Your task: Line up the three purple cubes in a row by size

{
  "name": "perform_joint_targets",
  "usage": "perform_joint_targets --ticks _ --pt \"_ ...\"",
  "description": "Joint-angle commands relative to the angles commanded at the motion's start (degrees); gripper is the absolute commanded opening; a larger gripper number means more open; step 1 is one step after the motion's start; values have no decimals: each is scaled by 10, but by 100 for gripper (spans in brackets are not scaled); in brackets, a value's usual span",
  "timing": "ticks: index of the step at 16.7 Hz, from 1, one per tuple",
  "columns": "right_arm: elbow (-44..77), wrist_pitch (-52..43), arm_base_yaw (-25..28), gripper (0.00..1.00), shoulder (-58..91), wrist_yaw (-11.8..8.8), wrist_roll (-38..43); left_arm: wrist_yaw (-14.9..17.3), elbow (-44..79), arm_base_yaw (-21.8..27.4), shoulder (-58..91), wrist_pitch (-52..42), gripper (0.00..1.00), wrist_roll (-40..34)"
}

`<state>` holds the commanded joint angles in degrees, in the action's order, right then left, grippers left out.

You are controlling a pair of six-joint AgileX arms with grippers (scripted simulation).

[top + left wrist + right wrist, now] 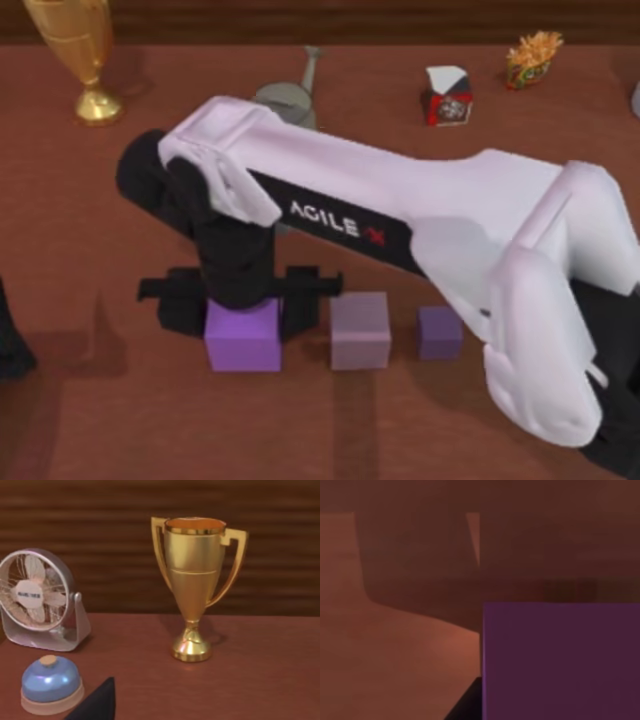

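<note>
Three purple cubes stand in a row near the table's front. The large bright purple cube [243, 337] is leftmost, the medium pale lilac cube [360, 330] is in the middle, and the small dark violet cube [440, 332] is on the right. My right arm reaches across from the right. Its gripper [243, 300] is down over the large cube, shut on it, with a black finger against each side. In the right wrist view the large cube [560, 660] fills the lower right of the frame, one fingertip [467, 705] touching its edge. My left arm [10, 345] stays parked at the left edge.
At the back stand a gold trophy [85, 60], a grey watering can [290, 95], a red-white-black carton [447, 95] and a box of fries [530, 60]. The left wrist view shows the trophy [192, 590], a small fan [37, 600] and a blue bell [50, 682].
</note>
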<state>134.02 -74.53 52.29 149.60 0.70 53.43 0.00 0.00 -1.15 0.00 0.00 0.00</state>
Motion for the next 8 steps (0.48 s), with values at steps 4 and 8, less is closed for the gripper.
perform_joint_targets --ticks 4,8 --pt "-20 20 1 0 -4 1 0 0 0 0 0 0 100 0" --pt "-20 20 1 15 -4 1 0 0 0 0 0 0 100 0"
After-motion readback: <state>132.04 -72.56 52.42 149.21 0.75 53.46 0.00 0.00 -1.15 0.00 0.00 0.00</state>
